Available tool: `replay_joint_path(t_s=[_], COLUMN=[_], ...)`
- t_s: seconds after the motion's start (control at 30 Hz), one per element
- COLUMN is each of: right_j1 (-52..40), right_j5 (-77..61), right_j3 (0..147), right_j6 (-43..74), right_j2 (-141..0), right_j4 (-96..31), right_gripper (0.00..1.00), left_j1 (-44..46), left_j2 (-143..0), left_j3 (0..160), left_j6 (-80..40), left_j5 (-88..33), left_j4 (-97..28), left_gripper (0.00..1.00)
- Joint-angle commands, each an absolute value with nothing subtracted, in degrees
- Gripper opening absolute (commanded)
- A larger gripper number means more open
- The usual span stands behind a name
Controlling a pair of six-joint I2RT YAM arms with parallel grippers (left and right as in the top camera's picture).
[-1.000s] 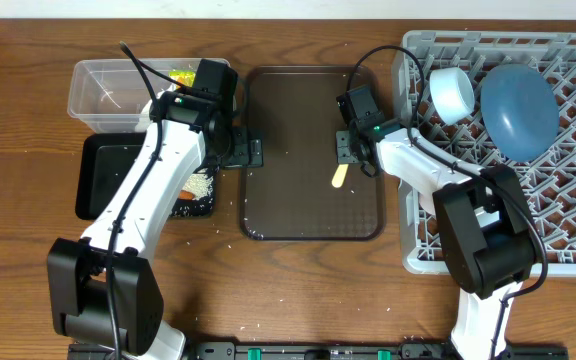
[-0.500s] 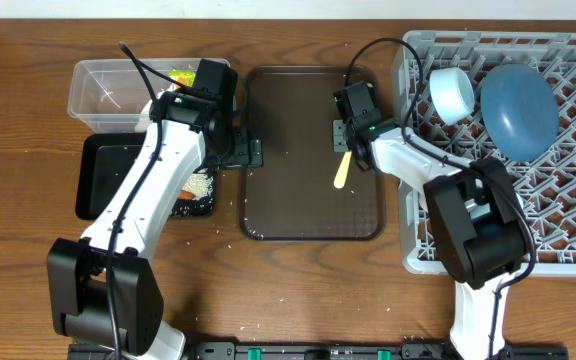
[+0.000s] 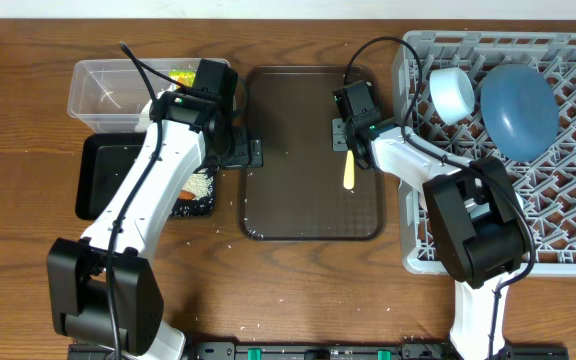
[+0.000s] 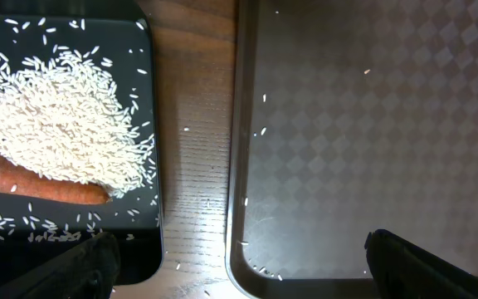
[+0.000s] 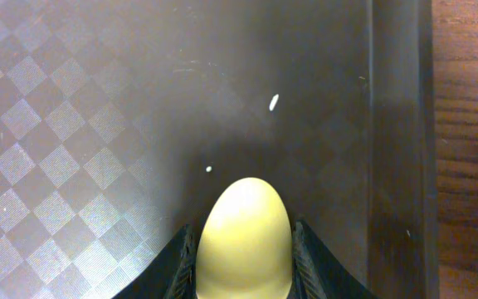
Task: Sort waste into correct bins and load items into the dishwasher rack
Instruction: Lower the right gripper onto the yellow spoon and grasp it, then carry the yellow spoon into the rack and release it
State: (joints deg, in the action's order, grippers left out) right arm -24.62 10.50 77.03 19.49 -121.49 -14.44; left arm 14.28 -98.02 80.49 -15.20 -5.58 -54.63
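Observation:
The pale yellow spoon point(image 3: 349, 172) lies on the brown serving tray point(image 3: 288, 120), its handle pointing to the near side. My right gripper point(image 3: 347, 146) is shut on the spoon's bowl. In the right wrist view the spoon point(image 5: 245, 237) fills the gap and both fingers point(image 5: 186, 262) press its sides. My left gripper point(image 3: 238, 152) is open and holds nothing; it hangs over the strip of table between the black tray point(image 3: 98, 170) and the serving tray. Rice point(image 4: 56, 124) and an orange stick point(image 4: 40, 184) lie in the black tray point(image 4: 73, 17). The grey rack point(image 3: 568, 200) stands at the right.
A dark blue plate point(image 3: 518, 108) and a pale cup point(image 3: 451, 93) stand in the rack. The clear tub point(image 3: 103, 95) at the back left holds a yellow-green wrapper point(image 3: 181, 76). Loose rice grains dot the serving tray point(image 4: 372, 124) and the table near its front left corner.
The right gripper's jaws have closed on the spoon's bowl, and the spoon has swung from tilted to nearly straight. The left arm has not moved.

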Motion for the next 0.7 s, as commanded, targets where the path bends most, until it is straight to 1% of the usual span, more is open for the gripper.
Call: replay_joint_path(t_s=[0.0,0.23,0.47,0.67], right_j1=[-25.08,-25.08,-24.97,-22.59], right_j5=[6.59,4.84,4.25,4.49], right_j3=[75.29,75.81,75.81,75.81], right_j6=[17.91,16.6,14.33,10.9], right_j2=[-124.33,-118.06,-107.7,-97.6], right_j4=[-17.41,-20.51,-24.34,-30.94], right_gripper=[0.24,0.26,0.27,0.28], left_j1=[14.04,14.04,14.04,14.04], left_j2=[-96.88,-96.88,-96.88,-96.88], left_j3=[81.76,81.76,81.76,81.76], left_j6=[-15.14,-15.14,-15.14,-15.14], left_j5=[-4.86,-4.86,-4.86,-4.86], left_j4=[-54.78,-54.78,-54.78,-54.78], left_gripper=[0.97,0.97,0.97,0.97])
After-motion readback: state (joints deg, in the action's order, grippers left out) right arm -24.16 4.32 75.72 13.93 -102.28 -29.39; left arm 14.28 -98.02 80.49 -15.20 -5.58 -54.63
